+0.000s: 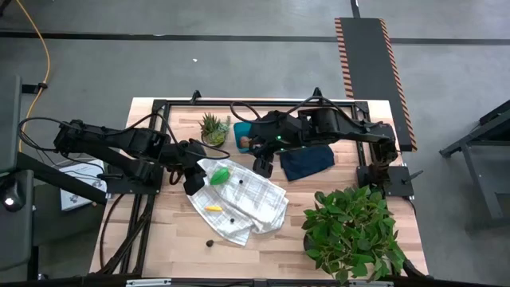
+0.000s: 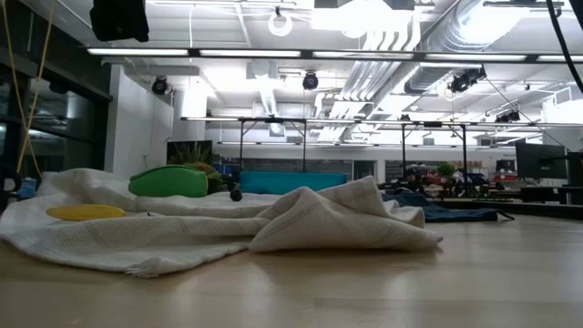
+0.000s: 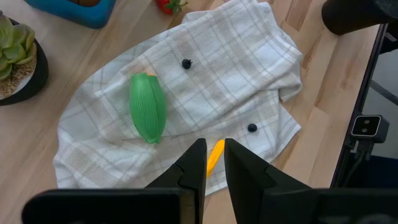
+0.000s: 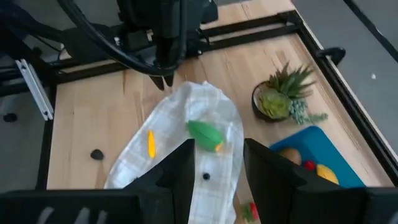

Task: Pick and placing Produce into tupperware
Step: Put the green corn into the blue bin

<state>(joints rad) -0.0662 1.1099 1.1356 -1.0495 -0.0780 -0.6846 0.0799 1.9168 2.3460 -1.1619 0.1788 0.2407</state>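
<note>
The teal tupperware (image 1: 242, 134) stands at the far middle of the table and holds orange, red and yellow pieces (image 4: 311, 167). A white checked cloth (image 1: 243, 199) lies spread on the table. On it rest a green ribbed piece (image 3: 148, 107), a small yellow piece (image 1: 213, 208) and dark berries (image 3: 186, 63). A red berry (image 3: 169, 5) lies near the cloth's far edge. Another dark piece (image 1: 209, 242) lies on the wood near the cloth's near edge. My left gripper (image 3: 214, 146) hovers over the cloth's left end, empty, with a narrow gap between its fingers. My right gripper (image 4: 217, 149) is open and empty between the tupperware and the cloth.
A small spiky potted plant (image 1: 213, 129) stands left of the tupperware. A dark navy cloth (image 1: 307, 162) lies right of my right gripper. A big leafy plant (image 1: 355, 231) fills the near right corner. A black frame (image 1: 159, 108) borders the table.
</note>
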